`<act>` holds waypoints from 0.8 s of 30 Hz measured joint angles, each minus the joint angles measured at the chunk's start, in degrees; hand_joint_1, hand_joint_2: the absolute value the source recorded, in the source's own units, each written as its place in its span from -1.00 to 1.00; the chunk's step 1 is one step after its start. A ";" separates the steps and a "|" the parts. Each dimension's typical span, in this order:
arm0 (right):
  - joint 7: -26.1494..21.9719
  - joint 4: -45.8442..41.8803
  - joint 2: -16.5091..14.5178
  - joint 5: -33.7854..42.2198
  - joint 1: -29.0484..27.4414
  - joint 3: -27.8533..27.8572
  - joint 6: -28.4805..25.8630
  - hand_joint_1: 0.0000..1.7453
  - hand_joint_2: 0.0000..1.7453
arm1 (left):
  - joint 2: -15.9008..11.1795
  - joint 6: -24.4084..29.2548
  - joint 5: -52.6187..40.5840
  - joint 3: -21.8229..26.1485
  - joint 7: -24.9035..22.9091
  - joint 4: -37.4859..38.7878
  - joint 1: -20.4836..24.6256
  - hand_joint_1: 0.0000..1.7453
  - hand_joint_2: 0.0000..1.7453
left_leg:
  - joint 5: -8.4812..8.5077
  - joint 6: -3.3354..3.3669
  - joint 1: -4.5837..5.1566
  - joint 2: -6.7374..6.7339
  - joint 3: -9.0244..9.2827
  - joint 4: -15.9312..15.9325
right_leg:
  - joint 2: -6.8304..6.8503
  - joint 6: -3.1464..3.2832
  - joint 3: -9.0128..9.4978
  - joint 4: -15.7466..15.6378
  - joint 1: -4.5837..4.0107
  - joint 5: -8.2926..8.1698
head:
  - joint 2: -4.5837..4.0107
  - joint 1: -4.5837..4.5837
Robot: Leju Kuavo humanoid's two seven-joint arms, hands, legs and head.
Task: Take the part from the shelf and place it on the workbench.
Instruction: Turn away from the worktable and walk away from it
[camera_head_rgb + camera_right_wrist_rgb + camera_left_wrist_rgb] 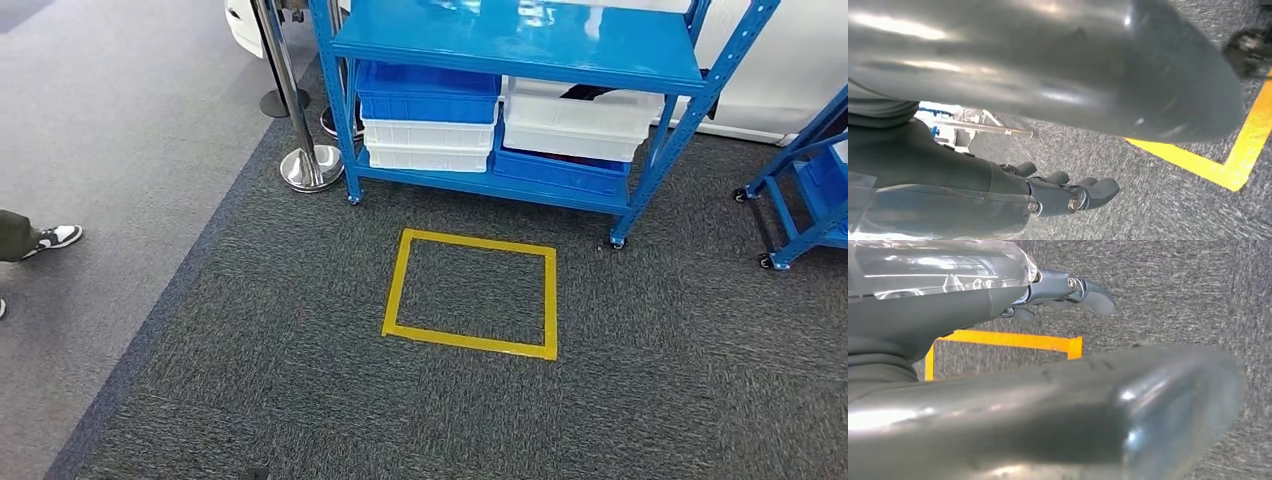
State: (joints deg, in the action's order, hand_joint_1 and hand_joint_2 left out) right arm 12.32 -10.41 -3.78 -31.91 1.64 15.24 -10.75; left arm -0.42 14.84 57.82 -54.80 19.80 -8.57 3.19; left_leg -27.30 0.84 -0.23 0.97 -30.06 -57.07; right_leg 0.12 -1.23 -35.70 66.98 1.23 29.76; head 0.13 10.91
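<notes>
Since the part is likely the dark thing in the top white bin (pixel 585 105) on the blue shelf (pixel 520 45) ahead, we're approaching the yellow floor square (pixel 470 293). Left hand (pixel 1068 290) and right hand (pixel 1063 192) hang empty, fingers released.

A yellow tape square (pixel 470 292) lies on the dark carpet (pixel 300 400). Beyond its far-left corner stands a chrome post (pixel 300 110) on a round base. Well to the square's left, on paler grey floor (pixel 110 120), is a person's shoe (pixel 55 238). Far right of the square stands a blue wheeled frame (pixel 800 200).
</notes>
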 joint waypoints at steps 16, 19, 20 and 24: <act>-1.57 0.15 -0.04 -0.15 -0.66 0.72 0.95 -1.00 -1.00 | -0.12 -0.18 1.10 0.03 0.33 -0.06 -0.97 -1.00 -1.00 | 3.66 -1.19 0.44 -0.73 -8.78 -8.00 | 0.07 2.86 9.38 -7.76 -0.50 3.51 | 0.00 0.00; -1.59 0.30 -0.14 -0.31 -0.57 0.73 1.04 -1.00 -1.00 | -0.26 -0.16 1.11 0.04 0.39 -0.06 -1.06 -1.00 -1.00 | 3.86 0.33 1.37 -1.18 -6.84 -3.67 | 0.28 1.85 10.41 -8.13 -0.39 4.29 | -0.01 -0.01; -1.60 0.29 -0.13 -0.36 -0.41 0.73 1.05 -1.00 -1.00 | -0.24 -0.17 1.12 0.04 0.42 -0.06 -1.04 -1.00 -1.00 | 3.34 0.53 1.37 -1.10 -6.14 -2.74 | 0.40 1.44 10.69 -8.01 -0.35 4.00 | -0.01 0.01; -1.58 0.28 -0.08 -0.45 0.00 0.72 1.06 -1.00 -1.00 | -0.05 -0.17 1.13 0.05 0.44 -0.08 -1.17 -1.00 -1.00 | 2.17 1.17 0.64 -0.78 -2.41 0.06 | 0.27 0.71 6.60 0.25 -0.34 4.08 | 0.00 -0.01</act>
State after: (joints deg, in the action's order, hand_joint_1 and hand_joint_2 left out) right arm 10.74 -10.14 -3.86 -32.36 1.64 15.96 -9.69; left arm -0.47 14.67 58.95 -54.74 20.24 -8.66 2.02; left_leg -25.13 2.00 0.41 0.19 -32.47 -57.01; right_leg 0.39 -0.52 -29.11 67.23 0.89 33.84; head 0.13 10.90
